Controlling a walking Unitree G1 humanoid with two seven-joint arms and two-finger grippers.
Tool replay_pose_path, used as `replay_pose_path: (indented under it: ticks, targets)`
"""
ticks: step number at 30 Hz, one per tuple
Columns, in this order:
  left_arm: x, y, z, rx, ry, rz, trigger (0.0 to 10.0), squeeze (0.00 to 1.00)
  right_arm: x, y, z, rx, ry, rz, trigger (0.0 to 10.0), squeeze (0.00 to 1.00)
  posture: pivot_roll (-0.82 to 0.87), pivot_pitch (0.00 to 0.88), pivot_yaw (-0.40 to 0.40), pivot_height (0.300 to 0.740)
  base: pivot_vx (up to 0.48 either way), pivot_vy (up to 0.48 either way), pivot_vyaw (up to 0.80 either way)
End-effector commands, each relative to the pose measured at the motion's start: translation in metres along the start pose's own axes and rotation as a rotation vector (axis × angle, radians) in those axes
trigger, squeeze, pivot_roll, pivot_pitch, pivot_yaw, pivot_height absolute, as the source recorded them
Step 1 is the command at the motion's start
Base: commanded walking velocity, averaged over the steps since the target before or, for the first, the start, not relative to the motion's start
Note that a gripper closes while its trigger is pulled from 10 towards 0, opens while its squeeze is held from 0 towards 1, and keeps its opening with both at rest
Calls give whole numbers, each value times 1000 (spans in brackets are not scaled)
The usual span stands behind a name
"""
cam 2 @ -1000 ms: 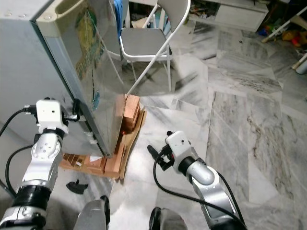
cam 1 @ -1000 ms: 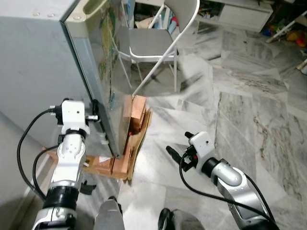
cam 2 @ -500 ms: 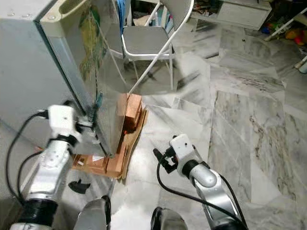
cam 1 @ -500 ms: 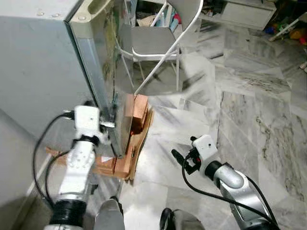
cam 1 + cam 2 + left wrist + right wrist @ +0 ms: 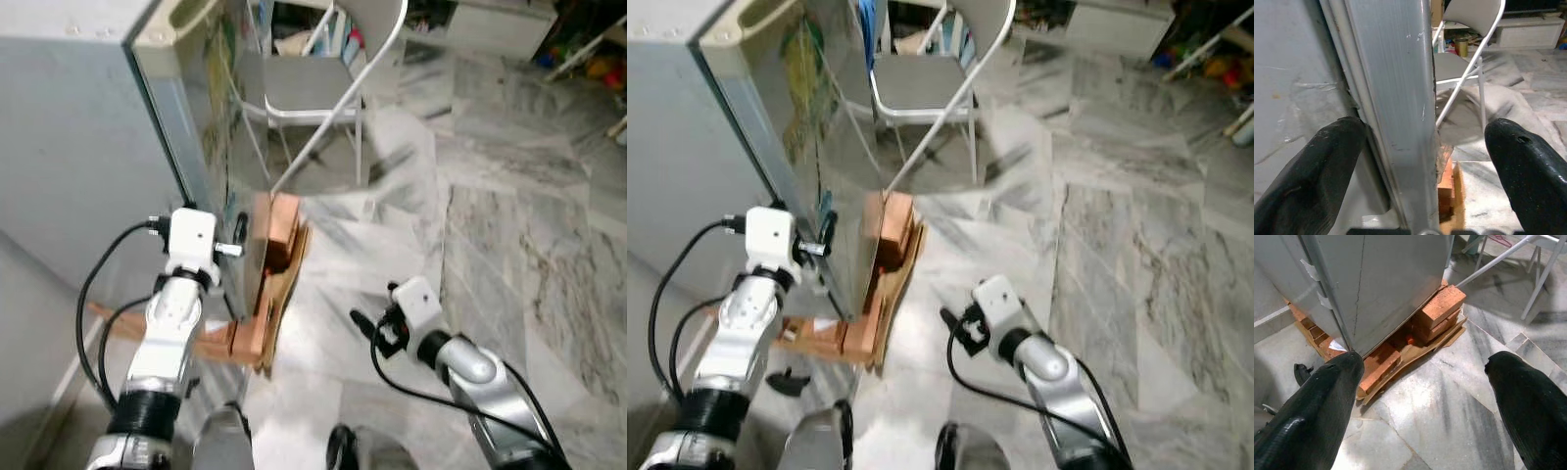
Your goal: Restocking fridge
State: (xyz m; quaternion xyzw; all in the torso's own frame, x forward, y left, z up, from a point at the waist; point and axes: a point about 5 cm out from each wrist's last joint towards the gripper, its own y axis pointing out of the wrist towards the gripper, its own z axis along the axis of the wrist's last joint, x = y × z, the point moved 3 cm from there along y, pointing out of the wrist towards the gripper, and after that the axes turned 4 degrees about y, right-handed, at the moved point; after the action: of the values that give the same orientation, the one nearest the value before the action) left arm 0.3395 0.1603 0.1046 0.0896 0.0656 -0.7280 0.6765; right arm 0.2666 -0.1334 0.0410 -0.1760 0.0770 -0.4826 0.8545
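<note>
Fridge (image 5: 88, 127): a tall grey cabinet at about 10 o'clock in the head views, its door shut; a pale top cap sits at the upper corner and a colourful picture shows on the shiny side panel.
Left hand (image 5: 235, 245): raised at 9 o'clock against the fridge's front corner. In the left wrist view its two black fingers (image 5: 1312, 166) stand wide apart, one on each side of the silver door edge (image 5: 1396, 107), neither visibly pressing on it.
Bricks (image 5: 887, 230): orange-red blocks stacked under the fridge's near corner, at about 7 o'clock from the centre, touching its base.
Cardboard (image 5: 1420, 352): a brown sheet lying under the bricks and sticking out onto the floor just beside them.
Folding chair (image 5: 323, 78): white frame with a grey seat, at 12 o'clock, just beyond the fridge, one leg slanting down toward the bricks.
Right hand (image 5: 362, 323): low at 5 o'clock, hanging over the floor and well apart from the fridge; in the right wrist view its fingers (image 5: 1308, 416) are spread wide and hold nothing.
Floor (image 5: 1136, 225): grey-veined marble tiles stretching from 1 to 5 o'clock.
</note>
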Motion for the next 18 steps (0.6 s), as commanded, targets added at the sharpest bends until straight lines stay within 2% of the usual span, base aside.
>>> replay_pose_path:
  ticks: [1,4,12,16,18]
  targets:
    - [-7,6,4,5,-10,19,10000,0,3,-2,1,6,-8,-17,10000,0,42,120,-46,740,0,0,0]
    - [-6,11,7,8,-2,4,10000,0,2,-1,0,7,-10,-12,10000,0,46,121,-45,740,0,0,0]
    - [34,28,31,82,-46,-135,10000,0,0,1,-1,-5,-8,20,10000,0,52,117,-46,740,0,0,0]
    - [67,39,63,171,-44,-239,10000,0,-1,2,-5,-24,-7,25,10000,0,58,111,-46,740,0,0,0]
    - [89,45,91,245,-66,-293,10000,0,-2,2,-7,-35,-15,37,10000,0,56,104,-42,740,0,0,0]
